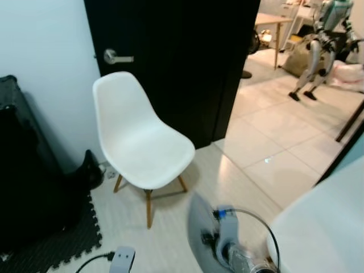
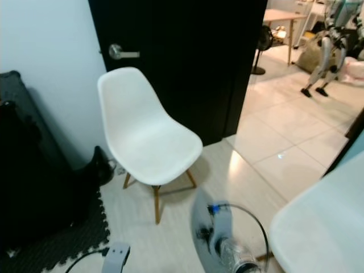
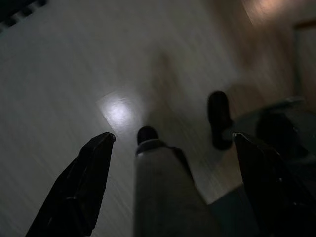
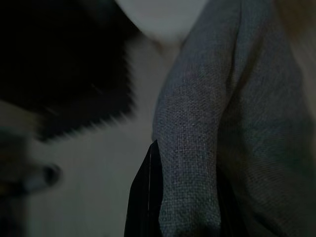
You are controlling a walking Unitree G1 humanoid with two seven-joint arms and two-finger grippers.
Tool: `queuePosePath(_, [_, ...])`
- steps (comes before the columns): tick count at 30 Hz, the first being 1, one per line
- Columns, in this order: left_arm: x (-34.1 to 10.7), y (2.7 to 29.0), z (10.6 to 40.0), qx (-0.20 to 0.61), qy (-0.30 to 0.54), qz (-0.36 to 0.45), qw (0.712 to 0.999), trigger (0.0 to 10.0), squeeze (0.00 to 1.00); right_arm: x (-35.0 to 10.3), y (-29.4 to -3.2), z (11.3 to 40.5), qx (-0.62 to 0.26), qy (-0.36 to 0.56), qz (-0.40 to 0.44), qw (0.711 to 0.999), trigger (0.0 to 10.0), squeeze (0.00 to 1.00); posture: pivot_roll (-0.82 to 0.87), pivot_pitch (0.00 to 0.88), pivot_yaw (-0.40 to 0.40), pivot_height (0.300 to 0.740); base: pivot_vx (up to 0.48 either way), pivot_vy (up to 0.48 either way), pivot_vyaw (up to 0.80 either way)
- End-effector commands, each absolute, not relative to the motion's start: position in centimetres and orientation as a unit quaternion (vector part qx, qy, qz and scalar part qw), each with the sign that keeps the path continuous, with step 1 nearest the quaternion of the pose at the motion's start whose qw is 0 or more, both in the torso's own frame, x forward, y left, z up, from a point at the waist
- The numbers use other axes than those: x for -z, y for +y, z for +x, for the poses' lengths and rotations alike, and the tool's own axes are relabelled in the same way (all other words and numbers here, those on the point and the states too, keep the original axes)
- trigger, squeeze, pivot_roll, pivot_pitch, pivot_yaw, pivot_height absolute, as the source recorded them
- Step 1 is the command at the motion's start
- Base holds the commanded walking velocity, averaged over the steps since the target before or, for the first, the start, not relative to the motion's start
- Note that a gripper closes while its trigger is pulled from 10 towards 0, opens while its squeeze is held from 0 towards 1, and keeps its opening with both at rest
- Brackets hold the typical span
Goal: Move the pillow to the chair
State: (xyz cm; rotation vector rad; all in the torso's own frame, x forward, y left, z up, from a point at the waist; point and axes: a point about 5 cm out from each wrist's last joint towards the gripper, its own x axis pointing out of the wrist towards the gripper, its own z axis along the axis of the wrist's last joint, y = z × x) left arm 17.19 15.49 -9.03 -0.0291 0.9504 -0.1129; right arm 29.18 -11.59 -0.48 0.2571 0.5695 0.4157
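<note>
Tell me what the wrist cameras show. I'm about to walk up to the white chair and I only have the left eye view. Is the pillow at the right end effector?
Observer: Yes. In the right wrist view the grey pillow, a woven fabric, lies pressed against the right end effector. How firm the grip is I cannot tell.
Operator: And the left end effector, is it carrying anything?
Observer: No. The left end effector is open, with nothing between its fingers, pointing down at the pale floor.
</note>
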Motion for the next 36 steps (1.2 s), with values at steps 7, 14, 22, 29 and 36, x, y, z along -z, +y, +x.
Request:
queuePosePath(7, [8.9, 16.7, 17.2, 0.016, 0.447, -0.032, 0.894, 10.0, 0.0, -6.2, -8.7, 33.9, -0.281, 0.132, 0.129, 0.942, 10.0, 0.0, 0.14, 0.0, -0.065, 0.74, 0.273, 0.0, 0.0])
queuePosePath(14, [9.1, 16.4, 16.9, 0.009, 0.449, -0.043, 0.892, 10.0, 0.0, -7.2, -8.5, 34.4, -0.282, 0.111, 0.126, 0.945, 10.0, 0.0, 0.15, 0.0, -0.072, 0.74, 0.326, 0.0, 0.0])
queuePosePath(22, [9.1, 16.2, 16.7, 0.011, 0.448, -0.045, 0.893, 10.0, 0.0, -8.1, -8.7, 35.0, -0.274, 0.087, 0.155, 0.945, 10.0, 0.0, 0.15, 0.0, -0.068, 0.74, 0.349, 0.0, 0.0])
queuePosePath(29, [8.4, 16.1, 18.2, 0.019, 0.423, -0.046, 0.905, 10.0, 0.0, -9.2, -9.8, 36.0, -0.244, 0.074, 0.163, 0.953, 10.0, 0.0, 0.15, 0.0, -0.068, 0.74, 0.35, 0.0, 0.0])
queuePosePath(36, [7.7, 15.7, 19.5, 0.027, 0.403, -0.047, 0.913, 10.0, 0.0, -9.3, -9.9, 36.1, -0.238, 0.075, 0.173, 0.953, 10.0, 0.0, 0.15, 0.0, -0.068, 0.74, 0.352, 0.0, -0.62])
